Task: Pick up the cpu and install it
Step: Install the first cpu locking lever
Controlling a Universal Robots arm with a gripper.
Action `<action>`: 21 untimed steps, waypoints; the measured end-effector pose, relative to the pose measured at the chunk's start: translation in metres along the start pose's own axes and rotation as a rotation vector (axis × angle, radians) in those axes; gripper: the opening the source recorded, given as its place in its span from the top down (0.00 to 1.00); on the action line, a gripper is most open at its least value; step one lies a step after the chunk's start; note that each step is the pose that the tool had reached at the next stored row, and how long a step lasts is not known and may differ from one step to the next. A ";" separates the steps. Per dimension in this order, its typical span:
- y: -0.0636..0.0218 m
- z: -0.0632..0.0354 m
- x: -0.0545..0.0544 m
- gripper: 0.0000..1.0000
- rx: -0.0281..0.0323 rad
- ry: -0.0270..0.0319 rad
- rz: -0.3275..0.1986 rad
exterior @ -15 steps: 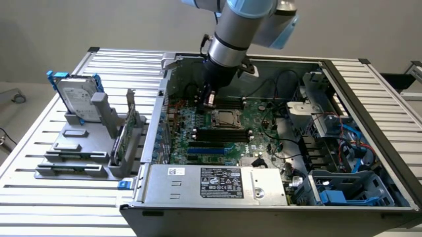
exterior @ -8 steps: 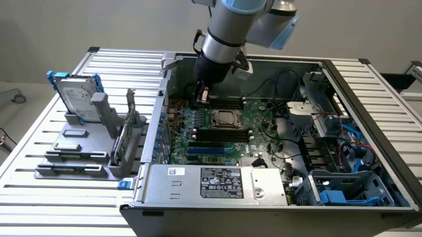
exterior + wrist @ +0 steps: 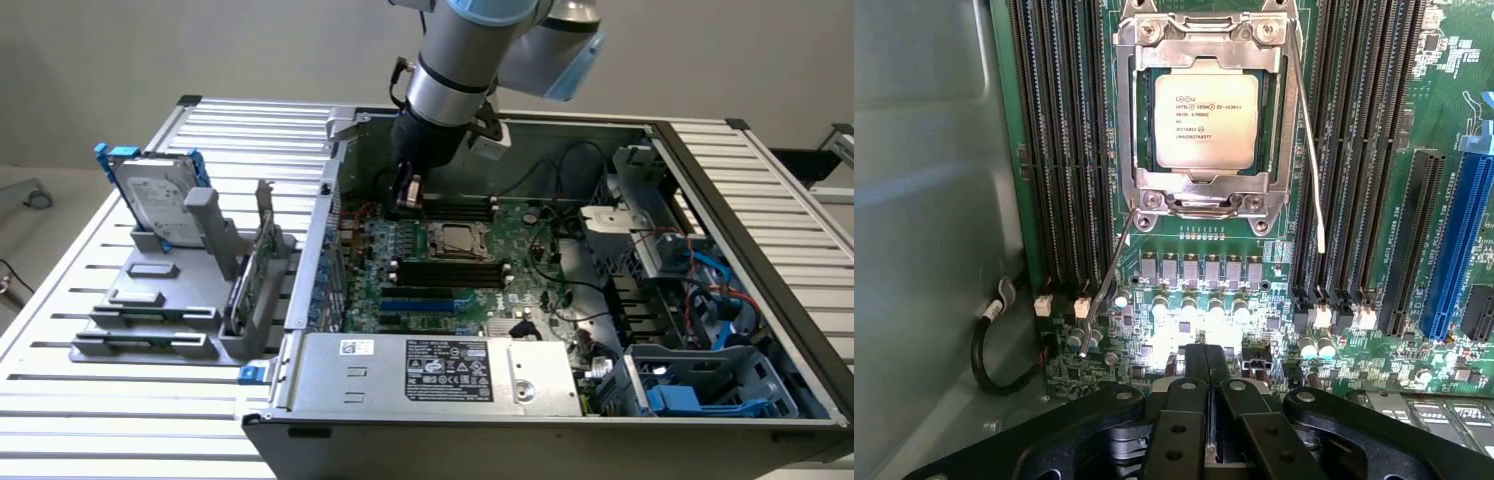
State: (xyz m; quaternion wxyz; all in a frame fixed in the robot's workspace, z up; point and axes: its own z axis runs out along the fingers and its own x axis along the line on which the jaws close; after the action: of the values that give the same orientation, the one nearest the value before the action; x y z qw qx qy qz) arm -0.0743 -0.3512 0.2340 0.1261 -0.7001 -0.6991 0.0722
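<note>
Standing by the slatted aluminium table (image 3: pixel 80 410), I take the exterior view first. The grey robot arm (image 3: pixel 461 60) reaches down into the open grey computer case (image 3: pixel 747 215). Its dark gripper (image 3: pixel 408 192) hangs low over the green motherboard (image 3: pixel 447 285), in the upper middle of the frame. Just below it and toward the exterior view's right lies the cpu (image 3: pixel 461 238), a small flat square chip with a dull silver top, sitting in its socket. Well apart, at the exterior view's left, a large silver hard drive with blue brackets (image 3: pixel 154 200) stands in a grey rack. A grey power supply box with a black label (image 3: pixel 447 370) lines the lower edge of the case.

In the wrist view, the gripper (image 3: pixel 1203 352) has its black fingers (image 3: pixel 1179 420) pressed together, pinching nothing. The cpu (image 3: pixel 1206 120) lies flat inside the silver square metal socket frame (image 3: pixel 1139 130), ahead of the fingertips and apart from them. Two thin wire levers (image 3: pixel 1309 150) stand sprung away from the frame.

I judge the chip is seated but the socket is not locked. Any move here would call for a slow, small and exact approach. The levers, the long black memory slots (image 3: pixel 1064 150) flanking the socket and a black looped cable (image 3: pixel 989 350) by the case wall crowd the working room.
</note>
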 end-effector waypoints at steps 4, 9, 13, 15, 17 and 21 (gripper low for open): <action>0.0000 0.0000 0.000 0.89 0.0000 0.0000 0.000; -0.0002 0.0001 0.000 0.89 0.0000 0.0001 0.000; -0.0075 0.0016 0.000 0.89 -0.0011 0.0130 0.008; -0.0088 0.0008 0.000 0.89 -0.0021 0.0269 0.019; -0.0100 -0.0004 0.000 0.89 -0.0030 0.0428 0.033; -0.0116 -0.0030 0.000 0.89 -0.0055 0.0721 0.063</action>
State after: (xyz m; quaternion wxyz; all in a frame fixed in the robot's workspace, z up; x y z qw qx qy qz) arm -0.0846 -0.3513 0.2401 0.1470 -0.7244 -0.6718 0.0490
